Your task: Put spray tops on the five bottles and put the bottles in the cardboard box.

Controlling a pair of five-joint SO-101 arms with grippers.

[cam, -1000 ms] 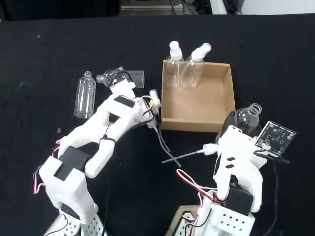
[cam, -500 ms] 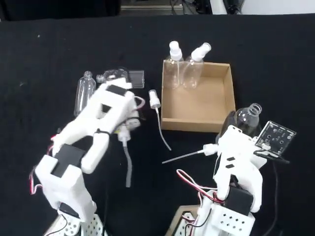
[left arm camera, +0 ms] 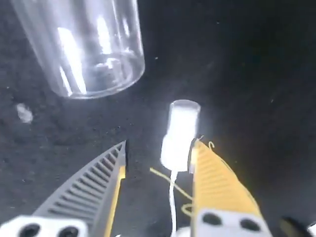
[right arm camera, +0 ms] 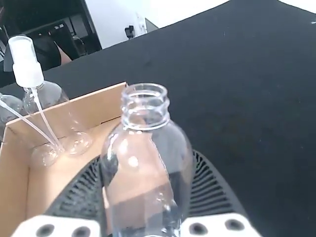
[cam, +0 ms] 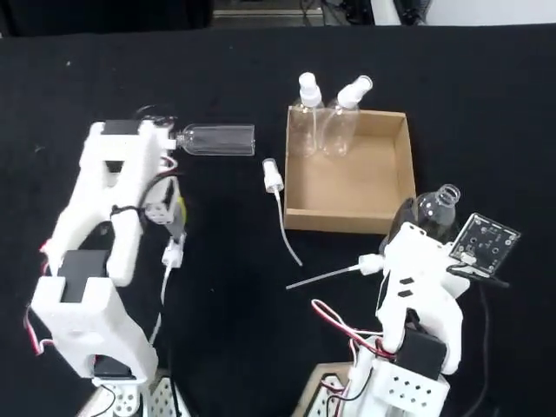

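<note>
Clearer on the left wrist cam than from above: left gripper (left arm camera: 160,144) spread wide, spray top (left arm camera: 178,133) just leaning on one finger, head away from the wrist, tube trailing back. Over right, right gripper (right arm camera: 148,170) clamped round an upright, open-necked bottle (right arm camera: 145,148) beside the cardboard box (cam: 395,156).

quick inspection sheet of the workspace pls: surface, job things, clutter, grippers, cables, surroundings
surface: black cloth, a few pale specks
job's things: cardboard box holds two topped bottles; uncapped bottle lying on the cloth; loose spray top beside the box, another spray top by the right arm
clutter: nothing seen
grippers: left gripper jaws apart, third spray top against one finger; right gripper shut on upright open bottle
cables: red and white wires at right arm's base
surroundings: dark gear and cords past the table's far edge
</note>
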